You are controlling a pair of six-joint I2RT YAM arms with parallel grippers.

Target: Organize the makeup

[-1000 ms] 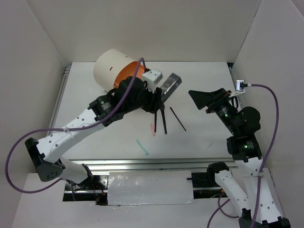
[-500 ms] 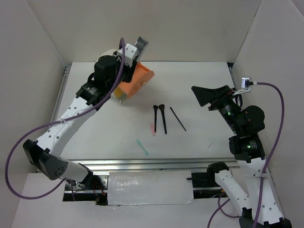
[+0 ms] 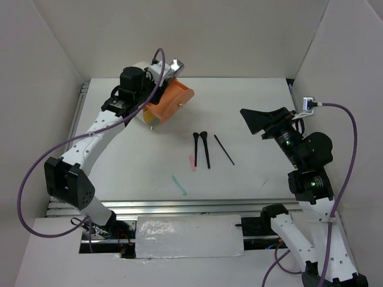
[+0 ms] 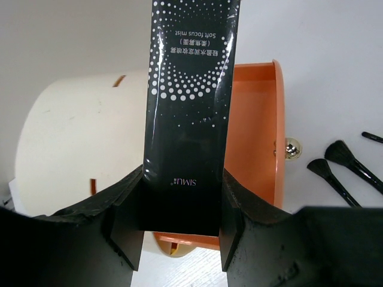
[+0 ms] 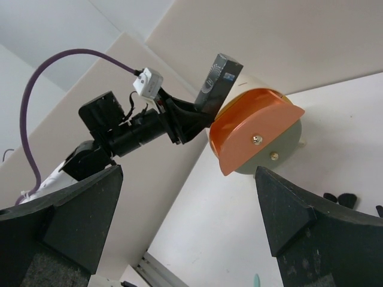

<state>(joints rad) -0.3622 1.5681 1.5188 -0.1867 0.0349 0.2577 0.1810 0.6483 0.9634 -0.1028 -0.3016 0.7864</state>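
The left fingers (image 4: 122,239) are clamping the dark grey case (image 4: 188,119) by its lower end, one finger pressing on each long side, so the case is sticking up from between them with its dotted print facing the wrist camera. It is hanging over the far left corner of the surface (image 3: 257,107), just above the cream cylindrical box (image 4: 78,149) and its orange drawer (image 4: 251,143), which is standing open. The right fingers (image 5: 72,221) are spreading wide near the right edge, gripping nothing. Mid-surface, the two black brushes (image 3: 202,146) are lying side by side, with the thin black stick (image 3: 224,149) just right of them, the pink stick (image 3: 192,161) just beside them on the left, and the teal stick (image 3: 179,185) lying nearer the front edge.
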